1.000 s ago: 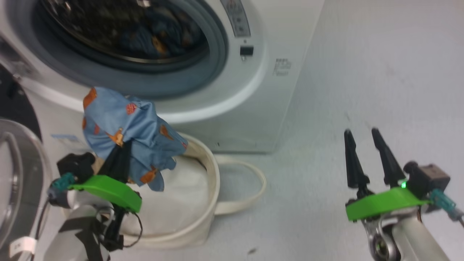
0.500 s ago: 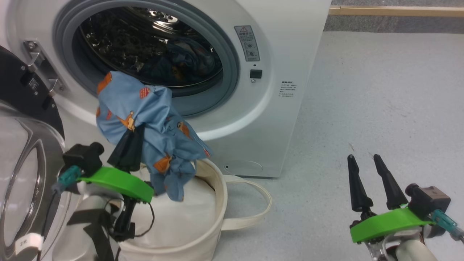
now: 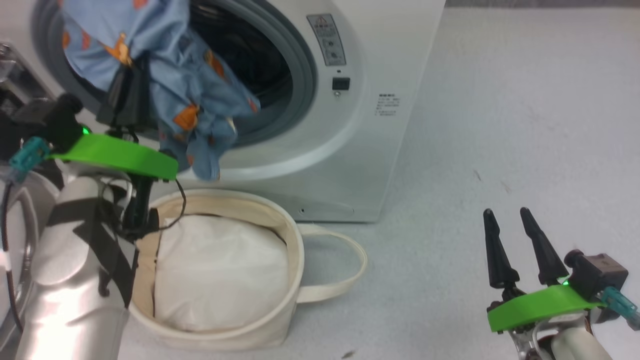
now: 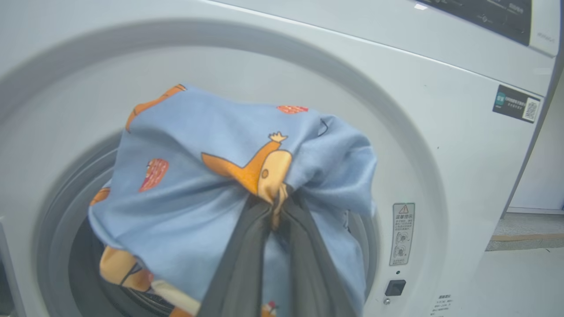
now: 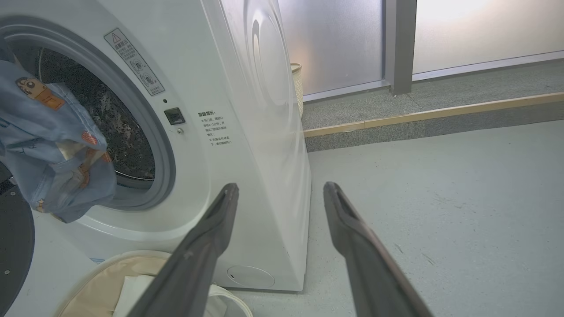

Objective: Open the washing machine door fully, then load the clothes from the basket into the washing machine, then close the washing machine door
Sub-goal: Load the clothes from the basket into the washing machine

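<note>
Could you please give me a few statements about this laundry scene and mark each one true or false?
1. The left hand is shut on the clothes, holding them up in front of the washing machine. True.
2. The right hand grips the basket by a strap. False: it is open, holds nothing, and hangs over the floor, apart from the basket.
3. A white padding cloth lies in the basket. True.
4. The washing machine is shut. False: its opening is uncovered, showing the grey gasket.
</note>
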